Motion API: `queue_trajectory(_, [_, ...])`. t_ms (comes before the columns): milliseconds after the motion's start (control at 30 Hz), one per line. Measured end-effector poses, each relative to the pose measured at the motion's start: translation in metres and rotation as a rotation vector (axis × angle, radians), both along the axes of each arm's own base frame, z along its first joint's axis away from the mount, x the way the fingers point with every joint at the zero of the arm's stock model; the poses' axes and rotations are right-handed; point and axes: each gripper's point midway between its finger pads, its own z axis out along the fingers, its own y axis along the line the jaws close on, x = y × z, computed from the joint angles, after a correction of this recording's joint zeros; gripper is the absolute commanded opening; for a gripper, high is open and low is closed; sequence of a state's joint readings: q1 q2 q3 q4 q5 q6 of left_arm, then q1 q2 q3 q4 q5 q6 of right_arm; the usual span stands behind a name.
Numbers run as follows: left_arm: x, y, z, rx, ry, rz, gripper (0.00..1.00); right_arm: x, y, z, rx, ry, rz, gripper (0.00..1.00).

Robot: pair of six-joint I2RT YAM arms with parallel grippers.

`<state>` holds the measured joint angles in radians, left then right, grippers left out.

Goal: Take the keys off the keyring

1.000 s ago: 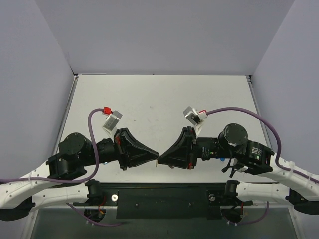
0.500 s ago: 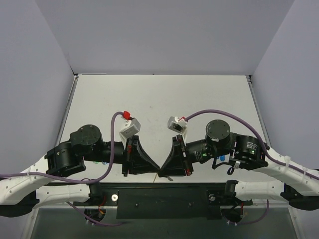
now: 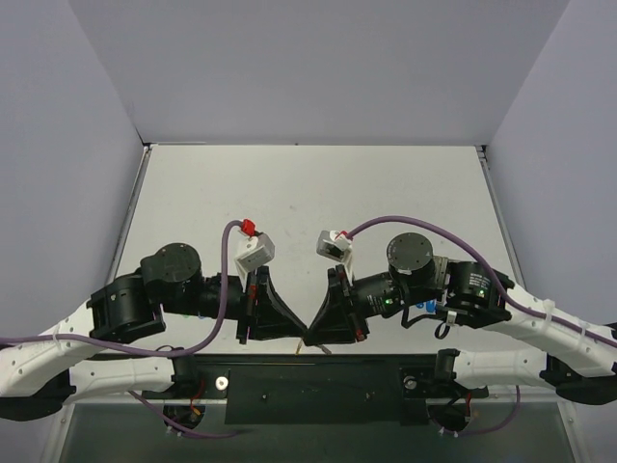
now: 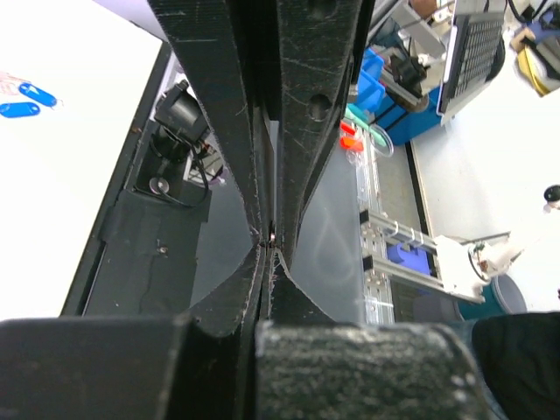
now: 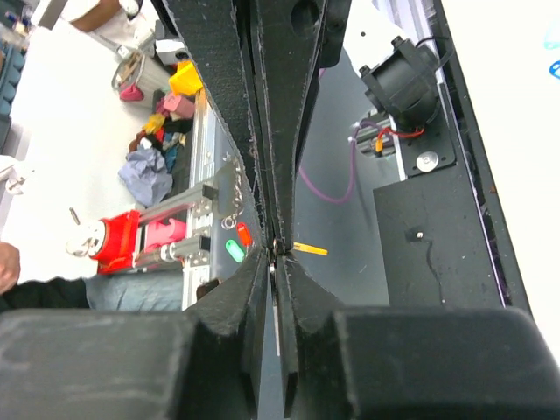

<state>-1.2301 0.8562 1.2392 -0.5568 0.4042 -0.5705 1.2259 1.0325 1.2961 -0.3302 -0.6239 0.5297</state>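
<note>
A white desk [image 3: 308, 193] sits between lavender walls [image 3: 318, 68]. At its near edge the left pincer [image 3: 297, 330] and right pincer [image 3: 314, 331] meet tip to tip, both clenched. The keyring's yellow tag [image 5: 311, 249] juts just beside the tips.

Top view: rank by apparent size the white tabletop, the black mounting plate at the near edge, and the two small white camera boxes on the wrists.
1. Largest: white tabletop.
2. Then the black mounting plate.
3. Smallest: the left wrist's white camera box and the right wrist's white camera box, too alike to rank.
</note>
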Motion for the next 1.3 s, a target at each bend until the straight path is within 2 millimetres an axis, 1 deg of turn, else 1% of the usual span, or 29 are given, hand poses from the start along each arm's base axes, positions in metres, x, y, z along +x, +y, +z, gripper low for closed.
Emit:
queue_trajectory(33, [0.001,0.001,0.001,-0.01,0.0,0.011,0.0,0.002,0.0,0.001,0.004,-0.003,-0.011,0.17])
queue_trajectory(67, [0.003,0.001,0.003,-0.025,0.0,0.026,0.0,0.004,0.001,0.003,0.013,-0.007,-0.023,0.2])
queue_trajectory(100, [0.005,0.001,0.004,-0.035,-0.001,0.038,0.0,0.005,0.001,0.004,0.02,-0.005,-0.032,0.27])
queue_trajectory(167, [0.007,0.002,0.007,-0.064,-0.001,0.058,0.0,0.01,0.004,0.008,0.05,-0.013,-0.061,0.33])
queue_trajectory(233, [0.007,0.002,0.011,-0.087,0.001,0.065,0.0,0.016,0.009,0.013,0.084,-0.022,-0.093,0.35])
queue_trajectory(367, [0.011,0.001,0.016,-0.109,0.005,0.092,0.0,0.023,0.015,0.017,0.128,-0.026,-0.13,0.36])
queue_trajectory(533, [0.018,-0.001,0.023,-0.138,0.008,0.13,0.0,0.029,0.016,0.024,0.184,-0.028,-0.172,0.36])
queue_trajectory(667, [0.024,0.0,0.029,-0.168,0.008,0.168,0.0,0.033,0.013,0.031,0.231,-0.03,-0.205,0.37])
queue_trajectory(900, [0.031,0.005,0.037,-0.223,0.016,0.225,0.0,0.041,0.002,0.035,0.279,-0.041,-0.275,0.38])
queue_trajectory(1133, [0.035,0.007,0.046,-0.263,0.019,0.251,0.0,0.045,-0.004,0.043,0.32,-0.051,-0.314,0.33])
queue_trajectory(1267, [0.036,0.006,0.047,-0.266,0.026,0.257,0.0,0.046,-0.004,0.044,0.327,-0.049,-0.318,0.32])
queue_trajectory(1300, [0.036,0.006,0.047,-0.265,0.026,0.257,0.0,0.046,-0.004,0.044,0.328,-0.049,-0.318,0.3])
